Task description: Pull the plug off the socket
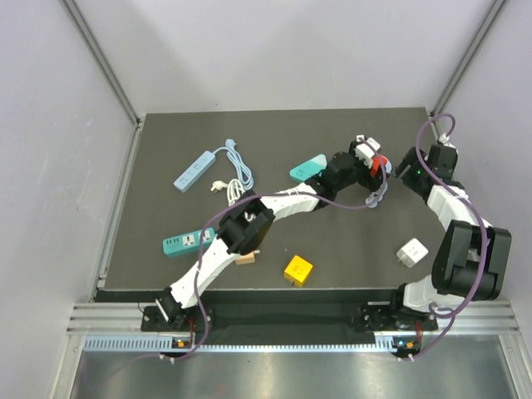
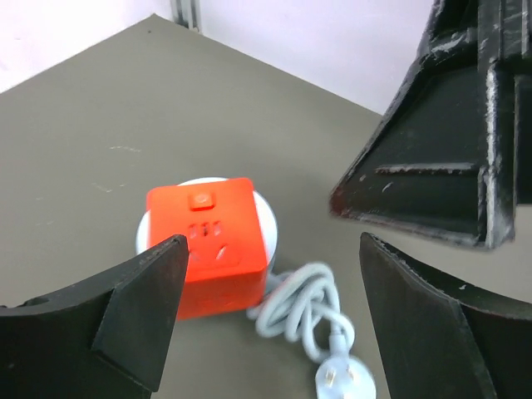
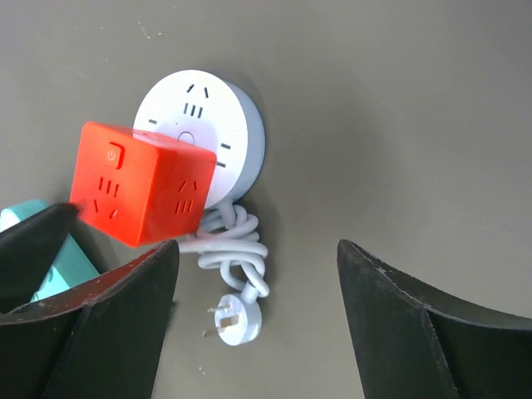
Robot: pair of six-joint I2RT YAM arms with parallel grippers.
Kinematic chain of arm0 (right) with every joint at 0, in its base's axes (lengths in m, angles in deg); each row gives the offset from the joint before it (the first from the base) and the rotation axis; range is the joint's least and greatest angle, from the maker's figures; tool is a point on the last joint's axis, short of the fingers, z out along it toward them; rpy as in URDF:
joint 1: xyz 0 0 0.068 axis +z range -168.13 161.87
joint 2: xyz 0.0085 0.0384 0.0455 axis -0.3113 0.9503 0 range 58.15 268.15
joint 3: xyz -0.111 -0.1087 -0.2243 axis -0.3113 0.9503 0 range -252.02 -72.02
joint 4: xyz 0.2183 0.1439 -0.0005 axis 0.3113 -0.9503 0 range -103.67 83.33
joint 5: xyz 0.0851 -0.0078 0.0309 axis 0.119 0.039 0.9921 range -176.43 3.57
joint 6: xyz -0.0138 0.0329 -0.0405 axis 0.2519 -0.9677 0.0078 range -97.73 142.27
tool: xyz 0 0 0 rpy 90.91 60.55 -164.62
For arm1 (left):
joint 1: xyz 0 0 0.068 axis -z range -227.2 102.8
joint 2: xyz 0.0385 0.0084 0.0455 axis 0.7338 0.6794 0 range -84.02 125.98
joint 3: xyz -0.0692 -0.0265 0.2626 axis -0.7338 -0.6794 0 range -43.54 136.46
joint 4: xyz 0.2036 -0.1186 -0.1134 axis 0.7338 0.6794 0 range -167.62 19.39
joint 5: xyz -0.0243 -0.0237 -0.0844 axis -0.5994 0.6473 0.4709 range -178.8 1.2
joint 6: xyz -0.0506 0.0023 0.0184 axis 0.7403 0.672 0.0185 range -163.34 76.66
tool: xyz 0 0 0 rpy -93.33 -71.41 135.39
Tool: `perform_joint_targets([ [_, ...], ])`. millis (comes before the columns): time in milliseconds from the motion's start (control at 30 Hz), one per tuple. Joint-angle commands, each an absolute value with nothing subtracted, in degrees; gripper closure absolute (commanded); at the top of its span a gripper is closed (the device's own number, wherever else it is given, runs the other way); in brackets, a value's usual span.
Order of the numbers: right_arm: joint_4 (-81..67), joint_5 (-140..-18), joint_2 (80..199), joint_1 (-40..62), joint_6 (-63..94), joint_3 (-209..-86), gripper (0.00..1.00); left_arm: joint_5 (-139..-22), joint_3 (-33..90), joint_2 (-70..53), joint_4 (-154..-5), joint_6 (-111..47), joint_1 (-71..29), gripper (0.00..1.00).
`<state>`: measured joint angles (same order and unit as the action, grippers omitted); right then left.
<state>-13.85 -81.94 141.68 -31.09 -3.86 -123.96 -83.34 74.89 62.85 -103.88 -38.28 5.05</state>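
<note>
The orange cube plug [image 3: 141,187] sat on the left edge of the white round socket [image 3: 208,108], in the upper left of the right wrist view, and it leaned a little to one side. In the top view the same cube showed as a red spot in the upper right part of the dark table [image 1: 274,133]. A grey cord [image 3: 233,245] lay in a bundle just below the socket, with a loose plug [image 3: 234,320] at its end lying flat on the table. A teal thing [image 3: 18,216] peeked out at the left edge, partly hidden behind a finger. The right gripper [image 3: 256,249] hung above all this with its jaws spread wide and nothing between them. The left gripper [image 2: 270,241] looked at the cube from the other side, near it, and its jaws were spread wide too and gripped nothing. I could not tell if the pins of the cube were in the holes of the socket or just resting on top. I think the job was at the grab-and-pull step, or right at its end if the cube was loose. If the cube was stuck in, the next move would need one gripper to press the white socket flat, while the other closed on two sides of the cube and pulled straight up, so the socket would not slide or tip.
</note>
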Motion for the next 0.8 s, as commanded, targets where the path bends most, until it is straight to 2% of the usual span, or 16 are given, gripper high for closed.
perform_joint_targets([
  [0, -8.1, -79.1, 142.8, -32.1, -5.9, -124.2, 0.24, -86.2, 81.9, 67.5, -105.1, -36.9, 4.9, 0.12],
  [267, -5.0, -76.7, 143.8, -34.4, -6.9, -123.2, 0.24, -88.3, 89.9, 73.1, -104.9, -35.3, 5.0, 0.14],
  [400, -4.1, -75.9, 144.5, -35.8, -7.1, -122.6, 0.24, -93.0, 89.2, 73.6, -105.8, -35.5, 5.2, 0.2],
  [500, -3.2, -74.3, 145.0, -36.5, -7.6, -122.1, 0.24, -92.3, 89.3, 73.7, -105.8, -36.0, 5.2, 0.23],
  [767, -1.9, -73.1, 145.6, -37.2, -8.0, -121.8, 0.24, -89.7, 87.6, 73.7, -103.3, -35.5, 6.1, 0.25],
])
